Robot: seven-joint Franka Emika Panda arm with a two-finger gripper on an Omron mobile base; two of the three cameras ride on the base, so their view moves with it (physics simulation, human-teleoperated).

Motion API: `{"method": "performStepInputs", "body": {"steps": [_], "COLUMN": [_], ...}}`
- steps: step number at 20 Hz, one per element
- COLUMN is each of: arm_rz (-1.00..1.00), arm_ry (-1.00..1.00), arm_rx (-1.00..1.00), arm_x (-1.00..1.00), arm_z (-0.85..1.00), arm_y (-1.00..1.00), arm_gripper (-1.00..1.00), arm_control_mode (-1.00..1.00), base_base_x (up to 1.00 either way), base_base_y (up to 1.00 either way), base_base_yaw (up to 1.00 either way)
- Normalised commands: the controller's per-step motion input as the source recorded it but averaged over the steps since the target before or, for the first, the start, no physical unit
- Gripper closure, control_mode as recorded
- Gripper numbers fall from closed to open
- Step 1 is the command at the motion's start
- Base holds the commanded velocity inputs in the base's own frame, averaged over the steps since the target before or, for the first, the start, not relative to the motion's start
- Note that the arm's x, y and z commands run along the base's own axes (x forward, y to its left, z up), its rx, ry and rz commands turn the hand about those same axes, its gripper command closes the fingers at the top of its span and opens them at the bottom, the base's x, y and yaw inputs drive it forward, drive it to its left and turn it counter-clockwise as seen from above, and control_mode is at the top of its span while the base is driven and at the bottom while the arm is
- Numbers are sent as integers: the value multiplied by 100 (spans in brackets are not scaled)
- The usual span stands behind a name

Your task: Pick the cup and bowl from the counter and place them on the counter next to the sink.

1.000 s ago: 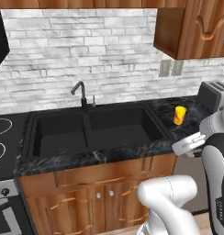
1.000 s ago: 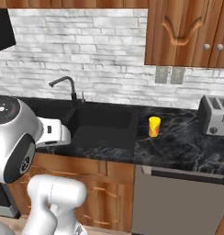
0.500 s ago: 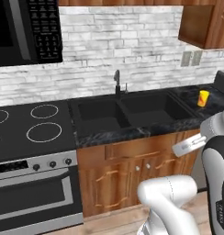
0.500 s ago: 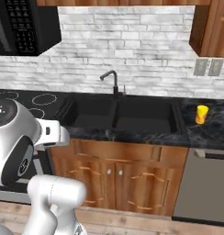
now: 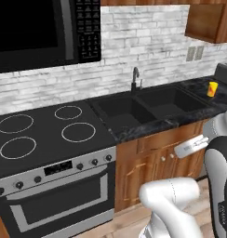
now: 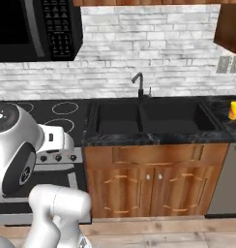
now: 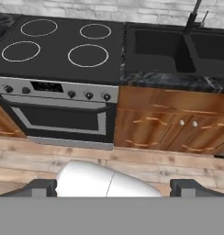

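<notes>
The landmark is the black double-basin sink (image 5: pixel 150 108) (image 6: pixel 151 117) (image 7: pixel 178 48), recessed in the glossy black marble desk (image 5: pixel 148 128) (image 6: pixel 154 139) (image 7: pixel 178 82) with pale veins, which sits on brown wooden cabinets (image 5: pixel 155 160) (image 6: pixel 149 181) (image 7: pixel 171 124). A thin black gooseneck faucet (image 5: pixel 135 79) (image 6: pixel 139 86) (image 7: pixel 193 18) stands at the rear edge of the sink, behind the divider between the two basins. The small yellow handleless cup (image 5: pixel 212 89) (image 6: pixel 234 110), with an orange-red mark on its side, stands upright on the desk just to the right of the sink, clear of the basin rim. To the left of the sink lies the black glass stovetop (image 5: pixel 41 135) (image 6: pixel 57 116) (image 7: pixel 63 46) with four white rings, set over an oven with a row of knobs. A black microwave (image 5: pixel 41 32) (image 6: pixel 35 29) hangs above the stovetop, up and to the left of the sink. A white brick wall (image 5: pixel 148 51) (image 6: pixel 154 53) runs behind the sink. The gripper (image 7: pixel 114 187) points down at the wooden floor in front of the cabinets, low and well short of the sink, with both basins empty. The jaws stand spread wide apart, released, with nothing between them. The bowl cannot be located.
</notes>
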Motion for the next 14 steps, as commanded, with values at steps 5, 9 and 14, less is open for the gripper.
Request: {"method": "performStepInputs", "body": {"steps": [5, 9, 14], "arm_rz": [0, 0, 0], "arm_ry": [0, 0, 0], "arm_rx": [0, 0, 0], "arm_x": [0, 0, 0], "arm_z": [0, 0, 0], "arm_y": [0, 0, 0], "arm_gripper": [-100, -100, -100], "arm_control_mode": [100, 100, 100], "base_base_x": [-7, -15, -11], "base_base_y": [100, 100, 100], "base_base_yaw": [-25, -18, -10]}}
